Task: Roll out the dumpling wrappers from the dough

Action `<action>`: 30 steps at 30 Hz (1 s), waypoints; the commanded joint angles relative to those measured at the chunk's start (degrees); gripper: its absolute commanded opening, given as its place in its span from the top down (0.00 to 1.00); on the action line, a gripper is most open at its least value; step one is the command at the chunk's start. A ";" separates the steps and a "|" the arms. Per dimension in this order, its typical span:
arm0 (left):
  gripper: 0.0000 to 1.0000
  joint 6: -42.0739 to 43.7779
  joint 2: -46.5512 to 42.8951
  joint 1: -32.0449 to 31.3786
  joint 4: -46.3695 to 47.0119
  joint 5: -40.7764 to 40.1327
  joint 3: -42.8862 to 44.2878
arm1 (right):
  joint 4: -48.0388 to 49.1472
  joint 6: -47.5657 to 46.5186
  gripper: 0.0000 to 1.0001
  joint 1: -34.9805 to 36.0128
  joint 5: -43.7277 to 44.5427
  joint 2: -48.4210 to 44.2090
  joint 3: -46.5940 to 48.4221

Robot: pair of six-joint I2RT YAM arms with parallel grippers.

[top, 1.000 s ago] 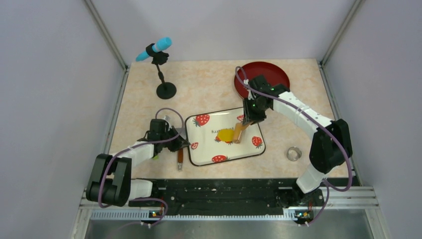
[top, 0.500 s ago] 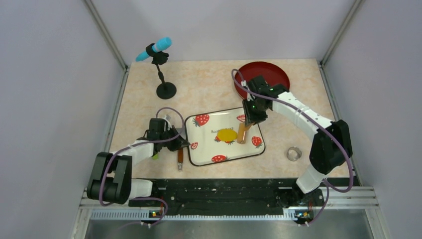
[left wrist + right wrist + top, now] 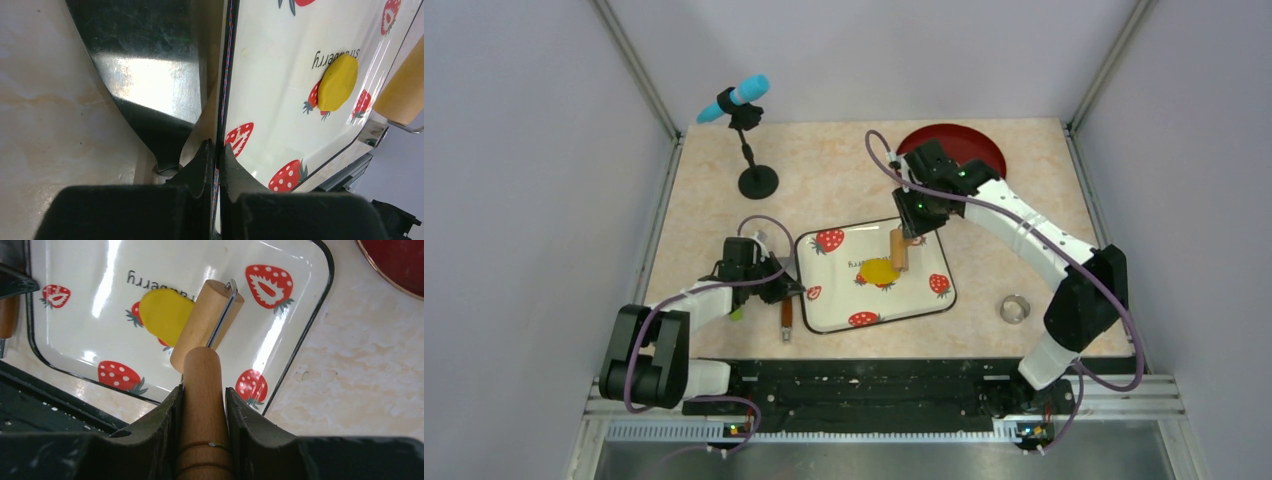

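Observation:
The dough (image 3: pixel 877 271) is a flat bright yellow oval patch in the middle of the white strawberry-print tray (image 3: pixel 924 305). It also shows in the left wrist view (image 3: pixel 338 82) and in the right wrist view (image 3: pixel 162 315). My right gripper (image 3: pixel 911 226) (image 3: pixel 202 390) is shut on the handle of the tan wooden roller (image 3: pixel 898 249). The roller's barrel (image 3: pixel 207 325) is in the air above the tray, clear of the dough. My left gripper (image 3: pixel 795 290) (image 3: pixel 217 152) is shut on the tray's left rim (image 3: pixel 225 90). No round wrapper disc shows.
A scraper with a wooden handle (image 3: pixel 786 320) and a metal blade (image 3: pixel 150 75) lies left of the tray. A small metal ring (image 3: pixel 1014 308) sits to the right. A dark red plate (image 3: pixel 969 145) is at the back right, a microphone stand (image 3: pixel 757 181) at the back left.
My right arm has swung the roller to the left and toward the back, and higher above the tray. The left gripper has stayed on the tray rim.

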 commanded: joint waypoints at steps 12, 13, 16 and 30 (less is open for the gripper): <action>1.00 2.15 0.97 1.02 -2.80 -5.05 -0.28 | 2.24 -2.33 1.00 3.98 1.28 6.07 3.76; 1.00 2.16 0.93 1.02 -2.80 -5.12 -0.28 | 2.71 -2.38 1.00 3.95 1.31 6.07 2.89; 1.00 2.13 0.90 1.02 -2.80 -5.12 -0.32 | 3.41 -1.94 1.00 3.96 3.17 6.83 0.58; 1.00 2.26 0.38 1.02 -3.07 -5.28 -0.45 | -0.59 -1.11 1.00 1.54 3.76 14.92 -2.70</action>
